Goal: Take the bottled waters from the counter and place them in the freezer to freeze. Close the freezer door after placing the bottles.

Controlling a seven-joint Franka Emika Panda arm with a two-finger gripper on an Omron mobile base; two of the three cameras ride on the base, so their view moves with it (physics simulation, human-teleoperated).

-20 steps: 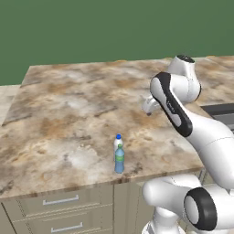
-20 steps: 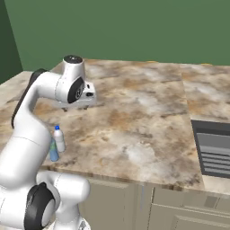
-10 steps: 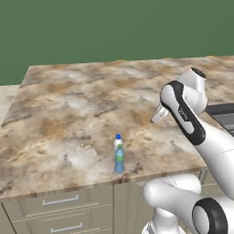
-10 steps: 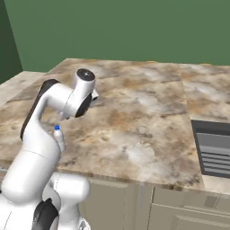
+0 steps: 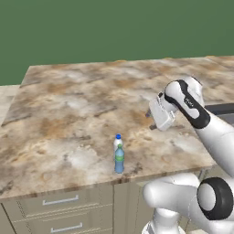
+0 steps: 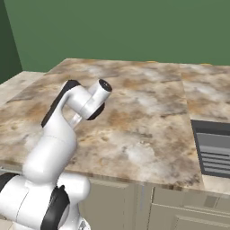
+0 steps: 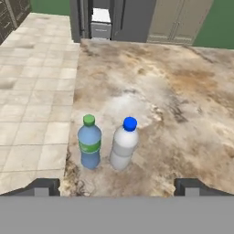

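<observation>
From the left base view I saw my arm bent over the counter (image 5: 82,105), its hand (image 5: 161,114) hanging above the stone toward 3 o'clock. The two bottles stood upright near the front edge at about 6 o'clock, the blue-tinted bottle (image 5: 119,159) in front of the whitish bottle (image 5: 118,142), well apart from the hand.

In the right base view the arm folded at 9 o'clock with its wrist turned toward the counter; a dark grated panel (image 6: 214,148) sat in the counter at 3 o'clock.

Through the hand view I had the gripper (image 7: 117,186) spread wide with nothing between its fingertips (image 7: 42,186). The green-capped bottle stood just beside the blue-capped one, near the counter's edge by the tiled floor (image 7: 34,91). At 12 o'clock an open grey compartment (image 7: 101,20) showed.
</observation>
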